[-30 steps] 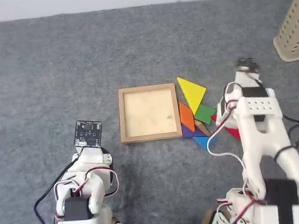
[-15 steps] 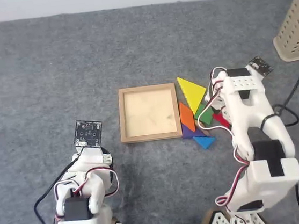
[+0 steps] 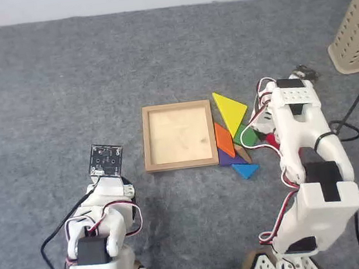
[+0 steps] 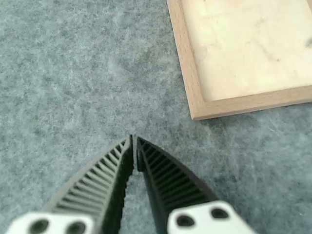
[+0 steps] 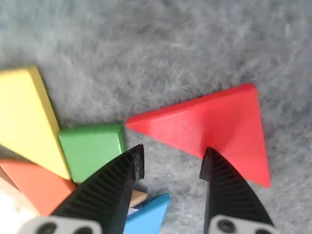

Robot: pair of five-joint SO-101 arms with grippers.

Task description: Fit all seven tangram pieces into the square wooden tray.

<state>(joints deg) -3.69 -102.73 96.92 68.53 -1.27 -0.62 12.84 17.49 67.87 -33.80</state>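
Right now the right gripper (image 5: 173, 157) hangs spread open low over the red triangle (image 5: 214, 126). One fingertip overlaps that piece's long edge, and the other sits just beside the green square (image 5: 90, 148). The red triangle lies flat on the grey carpet (image 3: 62, 76), outermost in the cluster beside the wooden tray (image 3: 146, 138). The left gripper (image 4: 134, 141) is pinched closed over carpet, near a tray corner.
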